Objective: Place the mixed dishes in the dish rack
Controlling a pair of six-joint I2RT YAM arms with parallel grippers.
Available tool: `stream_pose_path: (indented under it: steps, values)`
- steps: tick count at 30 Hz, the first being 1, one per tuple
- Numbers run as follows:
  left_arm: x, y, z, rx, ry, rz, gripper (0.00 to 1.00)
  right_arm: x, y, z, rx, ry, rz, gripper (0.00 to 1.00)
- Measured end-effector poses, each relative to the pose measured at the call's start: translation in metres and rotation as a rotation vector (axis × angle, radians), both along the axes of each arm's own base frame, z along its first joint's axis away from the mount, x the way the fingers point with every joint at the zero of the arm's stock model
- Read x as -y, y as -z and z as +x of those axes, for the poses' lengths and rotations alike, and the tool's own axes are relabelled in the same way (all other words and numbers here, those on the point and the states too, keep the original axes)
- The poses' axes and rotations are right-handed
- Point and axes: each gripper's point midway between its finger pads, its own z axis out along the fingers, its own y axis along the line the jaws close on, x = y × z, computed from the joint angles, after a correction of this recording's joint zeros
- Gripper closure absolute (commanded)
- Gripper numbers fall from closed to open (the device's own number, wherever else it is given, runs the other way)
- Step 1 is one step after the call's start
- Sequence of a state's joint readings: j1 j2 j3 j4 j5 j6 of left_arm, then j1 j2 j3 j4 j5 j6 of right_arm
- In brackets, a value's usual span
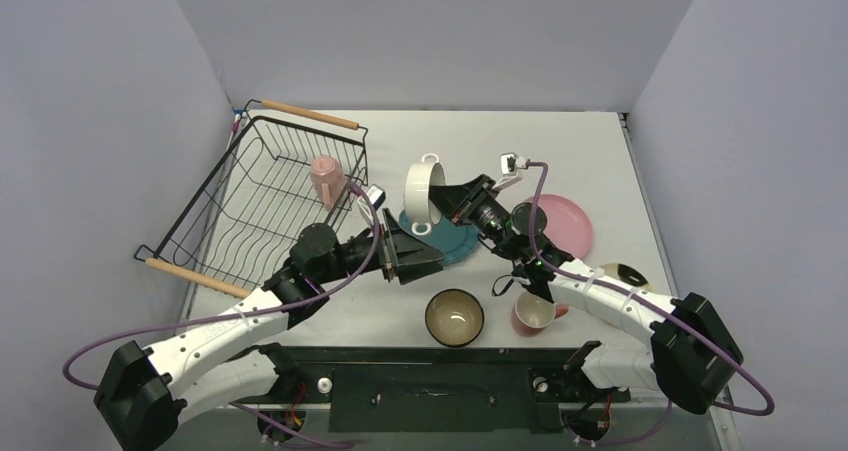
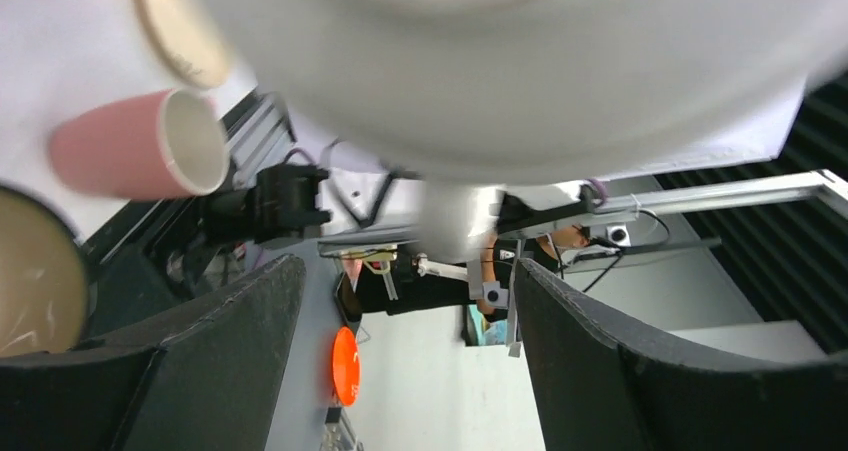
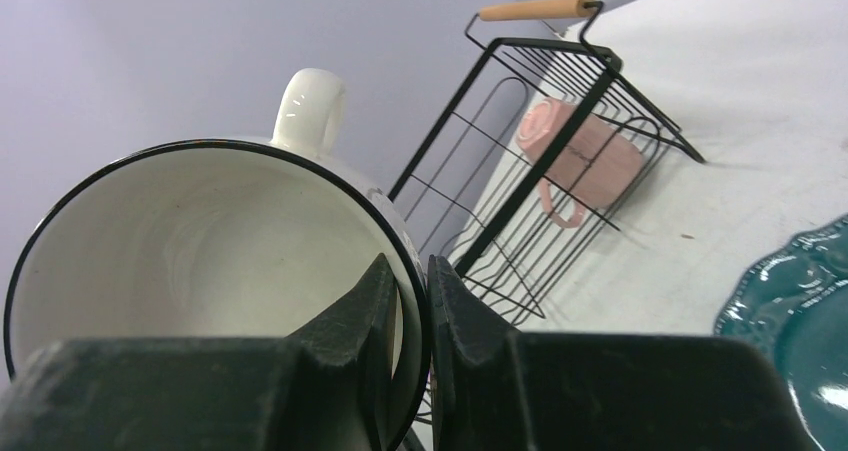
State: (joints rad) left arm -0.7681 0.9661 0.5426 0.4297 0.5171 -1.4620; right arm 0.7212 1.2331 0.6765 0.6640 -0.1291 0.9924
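Note:
My right gripper (image 1: pixel 440 207) is shut on the rim of the white mug (image 1: pixel 424 185) and holds it tilted above the teal scalloped plate (image 1: pixel 458 243). In the right wrist view one finger is inside the mug (image 3: pixel 200 251) and one outside, with the gripper (image 3: pixel 410 291) on the rim. My left gripper (image 1: pixel 418 257) is open and empty just below the mug, over the teal plate's left edge. The left wrist view shows the mug's blurred underside (image 2: pixel 500 71) above the open gripper (image 2: pixel 405 361). One pink mug (image 1: pixel 326 179) lies in the black dish rack (image 1: pixel 262 206).
A dark bowl with cream inside (image 1: pixel 455 317) and a second pink mug (image 1: pixel 533 313) stand near the front edge. A pink plate (image 1: pixel 568 223) lies right of the teal one. A cream plate (image 1: pixel 622 274) is partly hidden by my right arm.

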Motion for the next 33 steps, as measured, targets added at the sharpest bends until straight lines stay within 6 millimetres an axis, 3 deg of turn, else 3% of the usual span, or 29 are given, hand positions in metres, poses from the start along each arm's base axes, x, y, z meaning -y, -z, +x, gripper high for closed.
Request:
stream_pose_path:
  steps: [3, 5, 10, 13, 15, 26, 30, 33]
  values:
    - [0.003, -0.033, -0.002, 0.086, -0.008, -0.058, 0.29, -0.001, -0.009, -0.004, 0.028, -0.020, 0.048, 1.00]
    - [-0.002, -0.044, 0.001, 0.118, -0.045, -0.084, 0.34, -0.001, -0.012, -0.007, 0.037, -0.031, 0.062, 1.00]
    - [-0.013, -0.055, 0.013, 0.158, -0.131, -0.102, 0.47, 0.002, -0.018, -0.017, 0.055, -0.054, 0.092, 1.00]
    - [-0.017, -0.053, 0.024, 0.174, -0.166, -0.086, 0.63, 0.002, -0.026, -0.022, 0.083, -0.076, 0.102, 1.00]
    - [-0.018, -0.053, 0.029, 0.183, -0.163, -0.079, 0.67, 0.004, -0.030, -0.024, 0.106, -0.077, 0.097, 1.00]
    - [-0.011, -0.060, 0.029, 0.200, -0.110, -0.118, 0.65, 0.012, -0.040, -0.022, 0.181, -0.035, 0.124, 1.00]
    - [-0.011, -0.064, 0.025, 0.200, -0.097, -0.152, 0.66, 0.007, -0.044, -0.023, 0.209, -0.038, 0.122, 1.00]
    - [-0.011, -0.064, 0.025, 0.207, -0.093, -0.151, 0.74, 0.006, -0.045, -0.022, 0.221, -0.036, 0.122, 1.00]
